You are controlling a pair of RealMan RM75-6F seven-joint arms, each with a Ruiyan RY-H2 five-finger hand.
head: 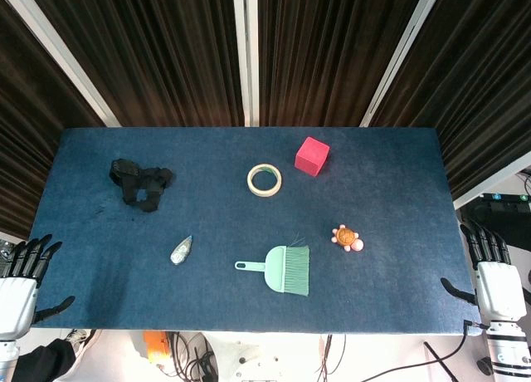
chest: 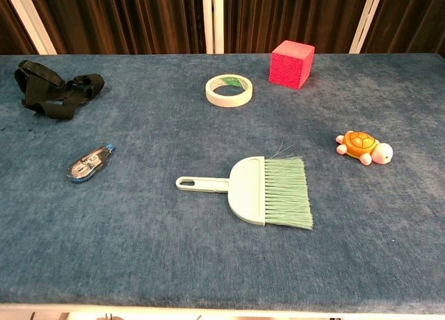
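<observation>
Left hand (head: 18, 282) at the table's left edge, off the blue cloth (head: 99, 274), fingers spread wide, holding nothing. The correction-tape dispenser (head: 181, 250), lying flat toward the front left, apart from the hand. Behind that, far left, a black strap bundle (head: 139, 183), crumpled, the nearest thing to that hand. Centre front: mint-green hand brush (head: 284, 270), flat, handle pointing left, bristles right. Behind it, well apart, a roll of masking tape (head: 264, 179) lying flat; just right of the roll, a pink-red cube (head: 312, 155). Right of the brush, an orange toy turtle (head: 347, 237). Right hand (head: 493, 274) at the right edge, off the cloth — fingers apart, empty; the turtle is nearest it.
</observation>
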